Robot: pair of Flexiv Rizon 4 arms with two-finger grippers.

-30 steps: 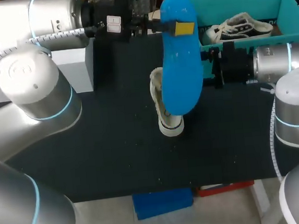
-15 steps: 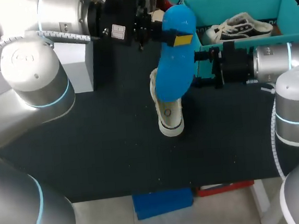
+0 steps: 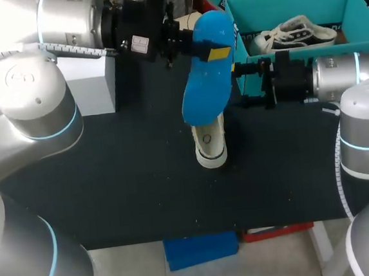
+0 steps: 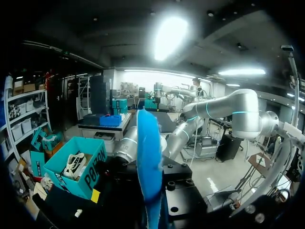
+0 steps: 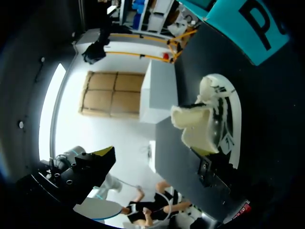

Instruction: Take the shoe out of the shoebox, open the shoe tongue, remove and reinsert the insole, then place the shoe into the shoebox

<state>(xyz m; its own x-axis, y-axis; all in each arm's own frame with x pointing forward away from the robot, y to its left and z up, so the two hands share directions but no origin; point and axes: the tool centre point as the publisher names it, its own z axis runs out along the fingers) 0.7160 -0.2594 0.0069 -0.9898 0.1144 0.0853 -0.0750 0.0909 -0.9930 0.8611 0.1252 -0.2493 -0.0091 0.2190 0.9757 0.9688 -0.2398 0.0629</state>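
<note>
I'm looking at a black matte surface (image 3: 111, 183) that spans the whole workspace. Near its middle rests a white canvas shoe (image 3: 210, 145), its rounded end towards the near edge. In the right wrist view the same white canvas shoe (image 5: 214, 119) sits on the dark surface (image 5: 267, 95) with its opening spread wide. At the far right sits a teal cardboard shoebox (image 3: 289, 1), well apart from a pale grey rectangular box (image 3: 92, 81) at the far left.

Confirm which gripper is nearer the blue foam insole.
Left. The left gripper is shut on the insole; the right gripper sits just beside it, near the white shoe.
</note>
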